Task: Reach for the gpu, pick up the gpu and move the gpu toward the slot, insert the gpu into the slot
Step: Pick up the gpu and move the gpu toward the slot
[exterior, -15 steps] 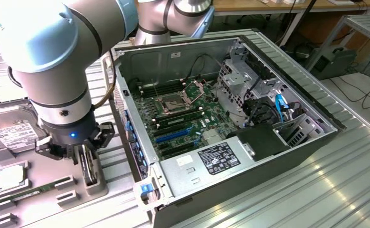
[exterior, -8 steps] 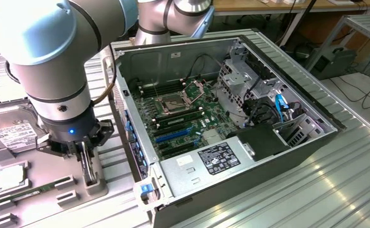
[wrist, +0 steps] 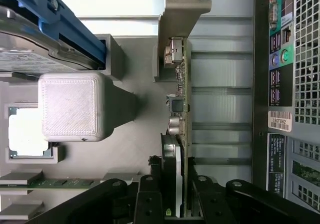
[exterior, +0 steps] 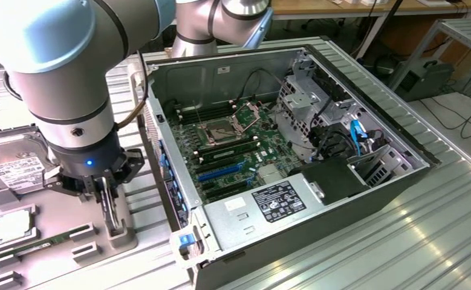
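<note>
- Now the claw (wrist: 172, 204) is squeezed narrow on the card (wrist: 184, 98), with a finger (wrist: 147, 199) on each flat side, away from the card's metal end piece (wrist: 182, 8).
- It looks like a hold, but the card has not gone anywhere yet. It stands on its thin edge at the grey stand (exterior: 130, 238) on the table (exterior: 396, 241), just beside the computer box (exterior: 243, 54), on the exterior view's left.
- The blue slot (exterior: 219, 173) sits inside the box on the green board (exterior: 259, 145), well apart from the card.
- What could go wrong:
  - The claw holds one end only, so the far end could tip or swing when the card goes up.
  - The card is thin and smooth, so a weak squeeze could let it slip.
  - The metal end piece could catch on the stand or on the wall of the box.
  - The fingers press near small parts, and a hard squeeze could hurt them.
- Hard to see:
  - The arm covers most of the card in the exterior view.
  - The fingertips are cut off at the edge of the wrist view, so I cannot tell just where they touch.
  - The card's lower edge is hidden, so I cannot tell how deep it sits in the stand.
</note>
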Action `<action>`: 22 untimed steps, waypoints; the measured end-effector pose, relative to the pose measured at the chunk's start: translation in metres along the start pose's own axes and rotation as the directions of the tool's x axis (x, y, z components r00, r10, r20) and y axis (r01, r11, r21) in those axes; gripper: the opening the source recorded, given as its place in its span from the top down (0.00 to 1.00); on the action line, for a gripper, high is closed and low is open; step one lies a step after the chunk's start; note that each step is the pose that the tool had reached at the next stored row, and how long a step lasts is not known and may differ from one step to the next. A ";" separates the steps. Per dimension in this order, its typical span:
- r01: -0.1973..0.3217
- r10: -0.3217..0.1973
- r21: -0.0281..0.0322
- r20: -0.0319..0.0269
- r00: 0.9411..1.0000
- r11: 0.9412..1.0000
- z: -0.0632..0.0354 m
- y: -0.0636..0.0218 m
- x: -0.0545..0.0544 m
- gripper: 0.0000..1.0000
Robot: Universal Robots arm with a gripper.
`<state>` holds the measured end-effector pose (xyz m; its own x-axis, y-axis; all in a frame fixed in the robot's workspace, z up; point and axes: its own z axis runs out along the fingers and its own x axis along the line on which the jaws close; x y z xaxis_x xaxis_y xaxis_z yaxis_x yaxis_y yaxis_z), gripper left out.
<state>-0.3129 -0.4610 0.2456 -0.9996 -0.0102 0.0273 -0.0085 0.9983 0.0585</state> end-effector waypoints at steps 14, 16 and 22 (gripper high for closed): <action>0.000 0.000 0.000 -0.001 1.000 1.000 -0.0176 0.0010 -0.001 0.72; 0.000 0.000 0.000 -0.001 1.000 1.000 -0.0203 0.0012 -0.001 0.72; 0.000 0.000 0.000 -0.002 1.000 1.000 -0.0278 0.0016 -0.001 0.72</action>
<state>-0.3111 -0.4609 0.2734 -0.9995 -0.0102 0.0293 -0.0084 0.9983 0.0585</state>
